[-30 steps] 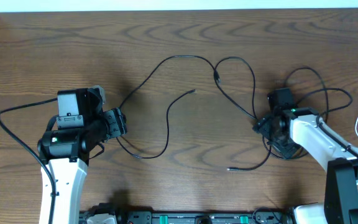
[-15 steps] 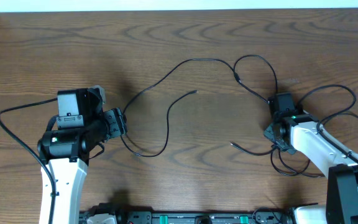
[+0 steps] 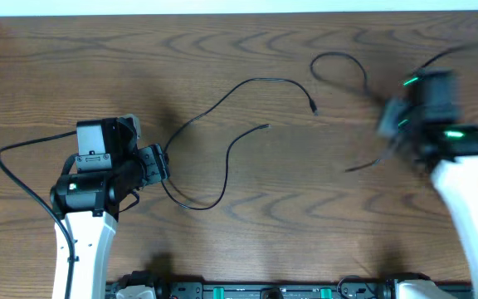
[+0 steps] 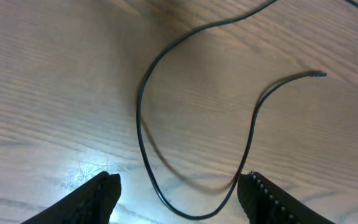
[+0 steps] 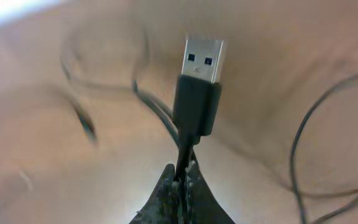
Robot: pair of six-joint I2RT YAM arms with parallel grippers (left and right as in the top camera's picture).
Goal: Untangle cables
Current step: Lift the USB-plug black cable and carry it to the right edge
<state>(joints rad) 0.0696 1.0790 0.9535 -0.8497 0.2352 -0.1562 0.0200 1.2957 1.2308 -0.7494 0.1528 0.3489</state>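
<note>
Overhead, 12 o'clock is the far edge of the table (image 3: 247, 249).

9 o'clock side: the left arm (image 3: 85, 232) and left gripper (image 3: 156, 164), nose pointing to 3 o'clock. In the wrist view its fingers (image 4: 98, 196) stand well apart, with nothing pinched between them. The bend of cable A (image 3: 222, 178) lies in that gap, near the fingertips. Cannot tell if it touches either finger. A soft shadow runs beside the cable there.

Cable A is black and thin, with both ends free.
- One run leaves the gripper toward 1 o'clock, arcs across mid-table and drops to the upper tip (image 3: 314, 109).
- The other run dips to 5 o'clock of the gripper, curls back up in a U and ends at the lower tip (image 3: 266, 126).
- The lower tip sits at 8 o'clock of the upper one, near it but apart.

Toward 2 o'clock of the table: a black loop (image 3: 343, 60), clear of cable A. Below it is a smeared dark strand (image 3: 363, 166).

3 o'clock edge: the right arm (image 3: 471, 199), badly blurred overhead. In the wrist view the right gripper (image 5: 180, 177) is clamped tight on cable B (image 5: 184, 149), just under its plug (image 5: 201, 68). The plug is a USB type and stands above the fingertips toward 12 o'clock, metal end uppermost, two square holes showing. More black strands lie behind it, out of focus. Cannot tell if the loop and the strand belong to cable B.
</note>
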